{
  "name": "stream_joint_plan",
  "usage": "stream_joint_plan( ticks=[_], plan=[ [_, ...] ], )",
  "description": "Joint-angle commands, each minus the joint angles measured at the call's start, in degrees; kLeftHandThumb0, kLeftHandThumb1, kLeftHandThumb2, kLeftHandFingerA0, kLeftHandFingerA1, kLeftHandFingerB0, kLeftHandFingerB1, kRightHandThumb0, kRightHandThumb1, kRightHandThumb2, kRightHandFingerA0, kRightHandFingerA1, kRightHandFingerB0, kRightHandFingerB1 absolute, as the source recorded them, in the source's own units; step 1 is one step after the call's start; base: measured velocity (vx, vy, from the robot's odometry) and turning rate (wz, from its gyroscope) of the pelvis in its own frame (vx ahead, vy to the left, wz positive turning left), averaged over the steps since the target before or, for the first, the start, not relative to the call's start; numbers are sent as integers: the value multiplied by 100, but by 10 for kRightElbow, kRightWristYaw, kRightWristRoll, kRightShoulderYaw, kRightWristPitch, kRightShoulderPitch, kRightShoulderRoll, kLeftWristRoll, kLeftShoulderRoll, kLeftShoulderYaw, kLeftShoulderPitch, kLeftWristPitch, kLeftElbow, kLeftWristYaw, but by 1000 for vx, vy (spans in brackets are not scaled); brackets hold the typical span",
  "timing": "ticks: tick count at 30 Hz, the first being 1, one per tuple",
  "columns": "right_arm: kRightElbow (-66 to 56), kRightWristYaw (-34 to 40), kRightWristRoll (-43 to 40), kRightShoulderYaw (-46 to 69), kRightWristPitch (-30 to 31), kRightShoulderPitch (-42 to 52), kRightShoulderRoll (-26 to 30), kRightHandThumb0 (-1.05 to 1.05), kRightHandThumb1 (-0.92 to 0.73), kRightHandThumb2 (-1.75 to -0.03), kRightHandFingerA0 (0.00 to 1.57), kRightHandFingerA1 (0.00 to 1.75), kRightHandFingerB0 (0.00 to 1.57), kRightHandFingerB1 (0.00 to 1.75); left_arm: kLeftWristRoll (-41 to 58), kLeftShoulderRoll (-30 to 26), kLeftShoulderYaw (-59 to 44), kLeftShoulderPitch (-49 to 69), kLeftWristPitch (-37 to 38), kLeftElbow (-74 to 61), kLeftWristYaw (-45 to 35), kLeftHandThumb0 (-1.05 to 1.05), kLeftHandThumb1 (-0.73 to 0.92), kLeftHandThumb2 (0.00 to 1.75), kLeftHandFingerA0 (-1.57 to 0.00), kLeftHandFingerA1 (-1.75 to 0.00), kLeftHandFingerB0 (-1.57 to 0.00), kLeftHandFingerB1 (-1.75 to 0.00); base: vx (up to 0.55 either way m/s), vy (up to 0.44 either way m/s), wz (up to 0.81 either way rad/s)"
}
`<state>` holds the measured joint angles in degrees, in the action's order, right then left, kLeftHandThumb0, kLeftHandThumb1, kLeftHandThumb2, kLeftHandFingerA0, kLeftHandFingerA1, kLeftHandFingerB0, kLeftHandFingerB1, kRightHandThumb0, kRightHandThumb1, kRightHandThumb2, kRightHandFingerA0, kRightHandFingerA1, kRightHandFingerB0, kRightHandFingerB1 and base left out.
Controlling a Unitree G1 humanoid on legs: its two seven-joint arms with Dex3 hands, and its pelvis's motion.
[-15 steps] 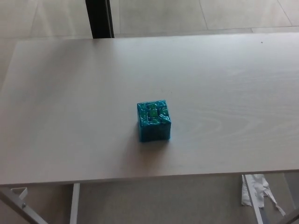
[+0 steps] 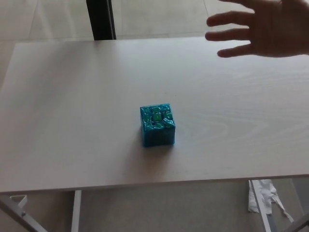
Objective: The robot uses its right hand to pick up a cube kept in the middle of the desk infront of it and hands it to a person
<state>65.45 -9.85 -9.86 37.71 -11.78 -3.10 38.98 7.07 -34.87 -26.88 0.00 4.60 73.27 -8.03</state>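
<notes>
From my feed I see the cube (image 2: 158,125) sitting near the middle of the desk (image 2: 72,106), a touch toward six o'clock of centre, resting flat and untouched. It looks wrapped in glossy, crinkled blue-teal film with a few green patches on its top face; the fine pattern is too blurred for me to read. The desk is a pale, matte wood-grain board, rectangular, with its right side cut off by the frame. At about one o'clock a person's hand (image 2: 263,26) hangs over the far edge, palm open and fingers spread pointing toward nine o'clock, blurred and cropped at the top and right. Neither robot hand appears anywhere, so I cannot tell how open they are or whether they hold anything. A dark post (image 2: 100,19) stands beyond the desk at eleven o'clock.
</notes>
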Motion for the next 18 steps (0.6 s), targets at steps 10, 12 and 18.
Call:
stream_joint_plan(
  ticks=[10,12,18],
  plan=[
    [-614,-32,-182,-83,186,-82,-60,-57,-49,-56,90,75,38,33,7,-1,3,2,18,2,-2,-105,47,83,-35,-150,-9,-135,0,0,0],
    [-665,-24,-168,-126,196,-105,-69,-52,-53,-56,50,49,35,33,1,-1,9,-4,11,3,6,-105,46,84,-36,-150,-7,-132,0,0,0],
    [-727,-20,-60,-282,221,-218,-134,-58,-53,-56,39,51,37,33,0,4,13,0,22,-1,0,-105,45,85,-40,-154,-3,-150,0,0,0]
  ],
)
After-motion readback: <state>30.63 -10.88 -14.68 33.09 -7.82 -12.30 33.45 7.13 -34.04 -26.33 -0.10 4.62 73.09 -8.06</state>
